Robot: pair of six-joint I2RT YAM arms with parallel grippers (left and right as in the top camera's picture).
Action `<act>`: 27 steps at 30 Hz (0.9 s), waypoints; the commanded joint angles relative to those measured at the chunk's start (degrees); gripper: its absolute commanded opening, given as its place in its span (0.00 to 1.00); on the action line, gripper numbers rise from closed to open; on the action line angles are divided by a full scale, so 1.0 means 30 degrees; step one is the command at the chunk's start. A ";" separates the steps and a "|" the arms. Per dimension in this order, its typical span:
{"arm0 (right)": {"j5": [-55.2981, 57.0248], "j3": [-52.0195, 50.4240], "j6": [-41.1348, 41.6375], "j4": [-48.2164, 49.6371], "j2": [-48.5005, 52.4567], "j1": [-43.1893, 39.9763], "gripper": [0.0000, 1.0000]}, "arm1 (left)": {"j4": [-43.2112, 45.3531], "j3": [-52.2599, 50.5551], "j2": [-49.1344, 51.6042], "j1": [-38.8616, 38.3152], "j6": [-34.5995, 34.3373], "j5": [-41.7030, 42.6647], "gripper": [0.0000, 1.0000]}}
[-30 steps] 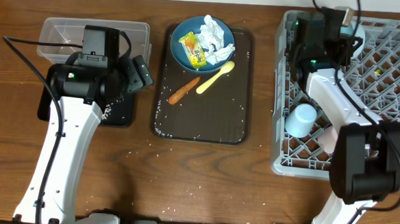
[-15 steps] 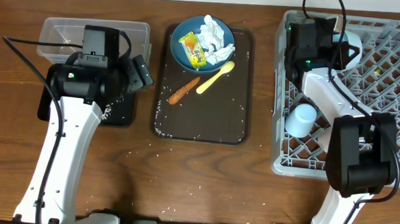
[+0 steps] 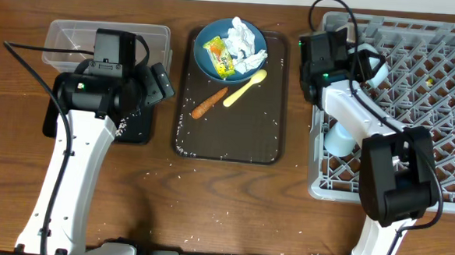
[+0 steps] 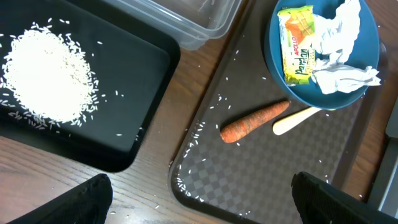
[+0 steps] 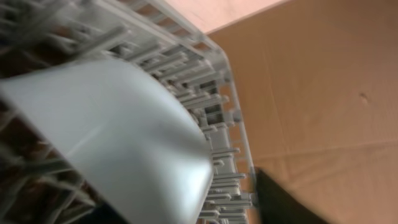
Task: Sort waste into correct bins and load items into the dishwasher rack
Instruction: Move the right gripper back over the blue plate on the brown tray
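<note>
My right arm [image 3: 325,58]: swung left, from over the back row of the dishwasher rack [image 3: 446,115] to its rear-left corner.
White bowl [image 3: 376,69]: shifted left with my wrist, slightly nearer along the rack's back edge.

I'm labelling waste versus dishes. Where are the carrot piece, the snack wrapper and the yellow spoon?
carrot piece [image 4: 254,121]: left wrist view, middle of its length.
yellow snack wrapper [image 4: 297,46]: left wrist view, centre of its printed face.
yellow spoon [image 3: 245,88]: overhead view, middle of its handle.
</note>
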 commanded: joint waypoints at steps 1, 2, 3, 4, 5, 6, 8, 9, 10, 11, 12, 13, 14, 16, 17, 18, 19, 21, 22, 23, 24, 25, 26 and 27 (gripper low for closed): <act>-0.0517 -0.0051 0.1071 -0.0036 0.0270 0.0466 0.75 | -0.0051 -0.0284 0.0044 0.0066 0.0044 -0.0102 0.95; -0.0525 -0.0051 0.1304 -0.0022 0.0233 0.0539 0.79 | -0.0051 -0.0284 0.0044 0.0066 0.0044 -0.0102 0.95; -0.0532 -0.0051 0.1399 0.0000 0.0219 0.0641 0.83 | -0.0051 -0.0284 0.0044 0.0066 0.0044 -0.0102 0.95; -0.0590 -0.0036 0.1413 0.0007 0.0160 0.0750 0.88 | -0.0051 -0.0284 0.0044 0.0066 0.0044 -0.0102 0.95; -0.0714 -0.0036 0.1421 0.0007 0.0080 0.0838 0.91 | -0.0051 -0.0284 0.0044 0.0066 0.0044 -0.0102 0.95; -0.1064 -0.0036 0.1421 -0.0007 -0.0058 0.0911 0.93 | -0.0051 -0.0284 0.0044 0.0066 0.0044 -0.0102 0.95; -0.1989 -0.0036 0.1486 -0.0080 -0.0503 0.1013 0.98 | -0.0051 -0.0284 0.0044 0.0066 0.0044 -0.0102 0.95; -0.2463 -0.0036 0.1625 -0.0131 -0.0801 0.1049 0.98 | -0.0051 -0.0284 0.0044 0.0066 0.0044 -0.0102 0.95; -0.3067 -0.0036 0.1931 -0.0255 -0.1217 0.1071 0.99 | -0.0051 -0.0284 0.0044 0.0066 0.0044 -0.0102 0.95; -0.3942 -0.0029 0.2251 -0.0459 -0.1690 0.1093 0.99 | -0.0051 -0.0284 0.0044 0.0066 0.0044 -0.0102 0.95; -0.4889 -0.0029 0.2535 -0.0678 -0.2164 0.1122 0.99 | -0.0051 -0.0284 0.0044 0.0066 0.0044 -0.0102 0.95; -0.6237 -0.0029 0.2834 -0.0998 -0.2776 0.1137 0.99 | -0.0051 -0.0284 0.0044 0.0066 0.0044 -0.0102 0.95; -0.7650 -0.0029 0.3096 -0.1304 -0.3322 0.1137 0.99 | -0.0051 -0.0284 0.0044 0.0066 0.0044 -0.0102 0.95; -1.1504 -0.0029 0.3745 -0.2011 -0.4648 0.1137 0.99 | -0.0051 -0.0284 0.0044 0.0066 0.0044 -0.0102 0.95; -1.3355 -0.0029 0.4036 -0.2266 -0.5166 0.1137 0.99 | -0.0051 -0.0284 0.0044 0.0066 0.0044 -0.0102 0.95; -1.5664 -0.0029 0.4335 -0.2543 -0.5807 0.1137 0.99 | -0.0051 -0.0284 0.0044 0.0066 0.0044 -0.0102 0.95; -1.7602 -0.0029 0.4554 -0.2739 -0.6280 0.1137 0.99 | -0.0051 -0.0284 0.0044 0.0066 0.0044 -0.0102 0.95; -2.1697 -0.0029 0.5246 -0.2900 -0.7315 0.1137 0.99 | -0.0051 -0.0284 0.0044 0.0066 0.0044 -0.0102 0.95; -2.2986 -0.0029 0.5697 -0.2922 -0.7570 0.1137 0.99 | -0.0051 -0.0284 0.0044 0.0066 0.0044 -0.0102 0.95; -2.4713 -0.0029 0.6506 -0.2922 -0.7825 0.1137 0.99 | -0.0051 -0.0284 0.0044 0.0066 0.0044 -0.0102 0.95; -2.5886 -0.0029 0.7176 -0.2841 -0.7919 0.1137 0.99 | -0.0051 -0.0284 0.0044 0.0066 0.0044 -0.0102 0.95; -2.6920 -0.0029 0.7963 -0.2637 -0.7912 0.1144 0.99 | -0.0051 -0.0284 0.0044 0.0066 0.0044 -0.0102 0.95; -2.7591 -0.0036 0.8670 -0.2463 -0.7890 0.1151 0.99 | -0.0051 -0.0284 0.0044 0.0066 0.0044 -0.0102 0.95; -2.8042 -0.0036 0.9165 -0.2331 -0.7745 0.1173 0.99 | -0.0051 -0.0284 0.0044 0.0066 0.0044 -0.0102 0.95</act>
